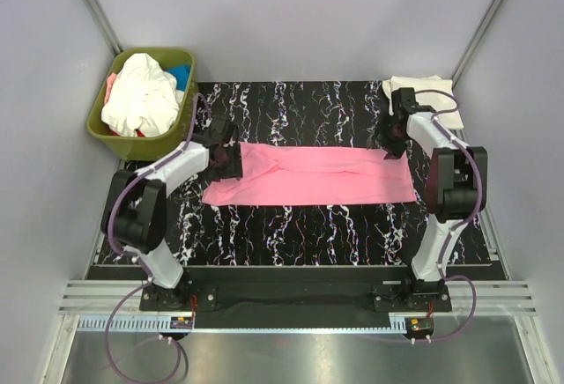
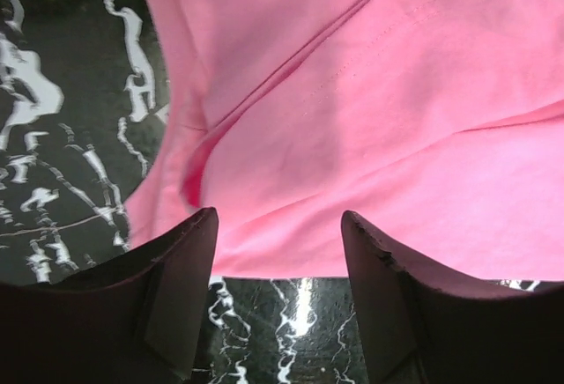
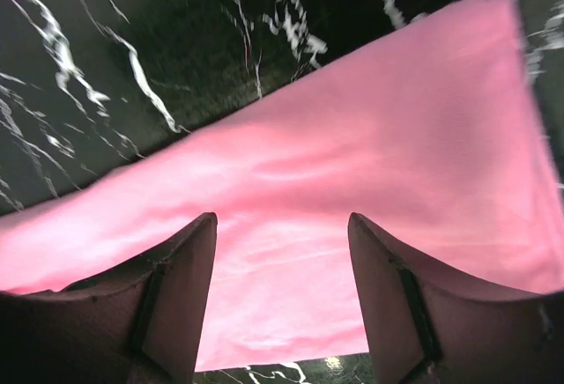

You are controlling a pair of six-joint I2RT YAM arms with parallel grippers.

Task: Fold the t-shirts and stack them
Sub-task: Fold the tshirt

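Bin [image 1: 162, 53]: far left corner, holding crumpled white shirts [image 1: 139, 95] and a bit of a blue shirt [image 1: 181, 74].
Left gripper [image 1: 233, 162]: fingers [image 2: 176, 261] spread, low over the left end of the pink shirt [image 2: 397, 93], pinching nothing.
Pink shirt [image 1: 308, 175]: folded into a long band, lying left to right across the middle of the mat [image 1: 291, 234].
Right gripper [image 1: 390, 148]: fingers [image 3: 176, 261] spread over the band's far right corner, holding nothing.
Cream shirt [image 1: 425, 92]: folded, far right corner, just beyond the right gripper.

Spread t-shirt [image 1: 308, 177] centre; bin [image 1: 123, 144] far-left corner; folded t-shirt [image 1: 432, 84] far-right corner.
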